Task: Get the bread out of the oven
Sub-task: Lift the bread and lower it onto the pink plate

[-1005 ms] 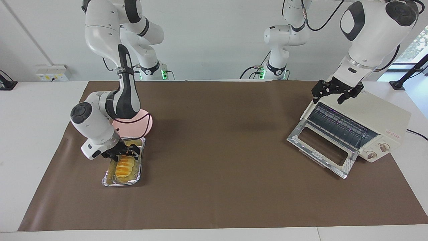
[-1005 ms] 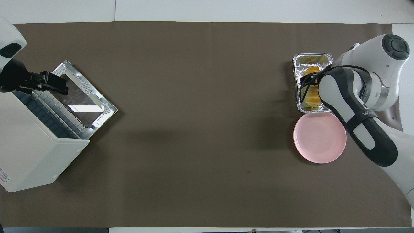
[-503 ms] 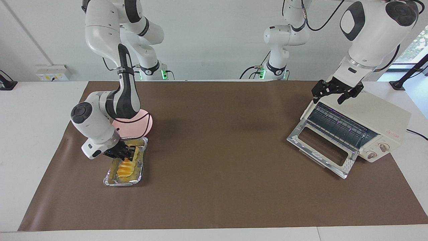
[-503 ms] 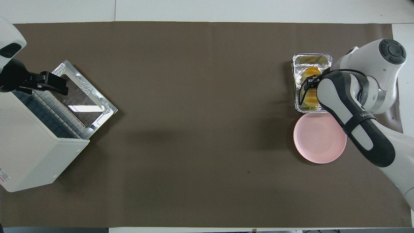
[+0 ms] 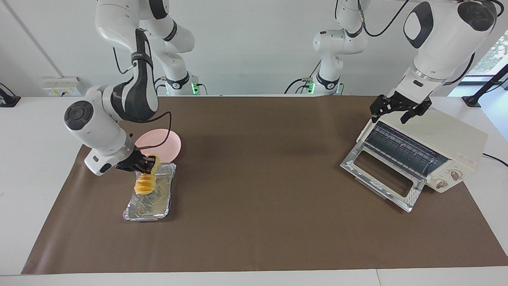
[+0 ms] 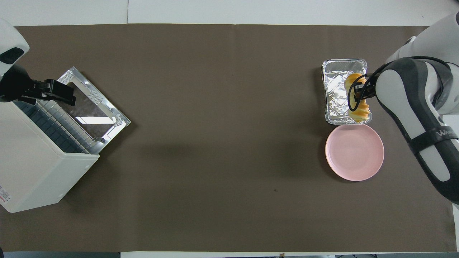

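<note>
The yellow-orange ridged bread (image 5: 145, 184) is held by its middle in my right gripper (image 5: 147, 164), which is shut on it, just above the silver foil tray (image 5: 146, 207). From overhead the bread (image 6: 359, 108) lies over the tray's (image 6: 335, 89) edge toward the right arm's end. The cream oven (image 5: 450, 137) stands at the left arm's end of the table with its glass door (image 5: 412, 198) dropped open and its wire rack bare. My left gripper (image 5: 398, 110) waits open over the oven's top front edge.
A round pink plate (image 5: 162, 143) sits beside the foil tray, nearer to the robots. In the overhead view the plate (image 6: 354, 152) holds nothing. The oven (image 6: 30, 168) and its open door (image 6: 94, 94) take up the corner at the left arm's end.
My right gripper has shut on the bread and lifted it out of the foil tray, moving up and a little toward the robots. The left arm has not moved.
</note>
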